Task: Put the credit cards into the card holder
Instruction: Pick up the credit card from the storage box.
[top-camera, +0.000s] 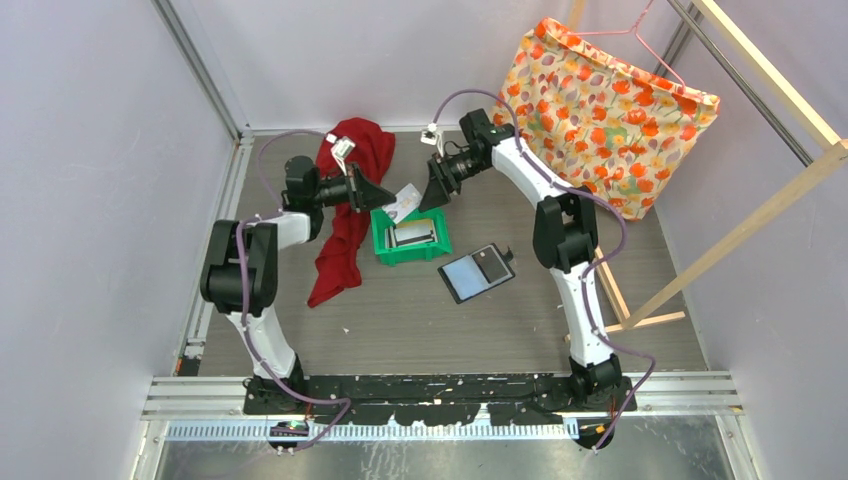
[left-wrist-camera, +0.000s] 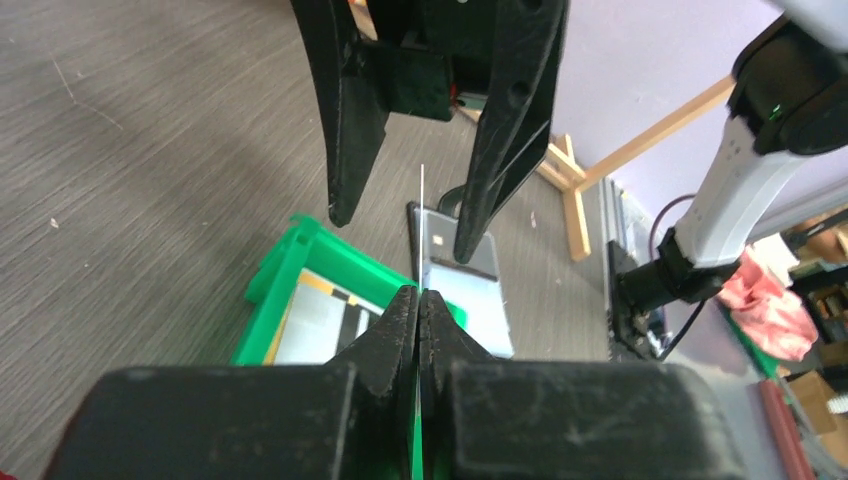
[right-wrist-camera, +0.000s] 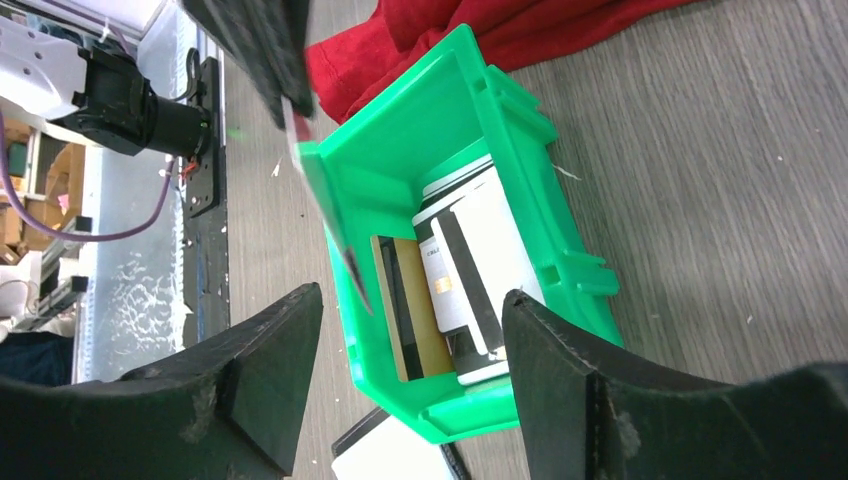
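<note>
One card (top-camera: 404, 206) aloft, one holder (top-camera: 478, 272)

The left gripper (left-wrist-camera: 418, 295) pinches a thin card (left-wrist-camera: 423, 225), seen edge-on. At 12 o'clock the right gripper (left-wrist-camera: 402, 238) stands wide. A green bin (left-wrist-camera: 272, 285) sits at 7 o'clock.

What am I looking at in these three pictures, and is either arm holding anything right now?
Two robot arms are bolted at the near edge of the table. The wide picture looks down from above. The other two come from a camera on each wrist.

The left pincer is shut on one thin card, held over the green bin. More cards lie in the bin. The right pincer faces it, open and holding nothing.

The black card holder lies open on the table beside the bin, nearer the right arm. A red cloth and a flowered bag are also there.
</note>
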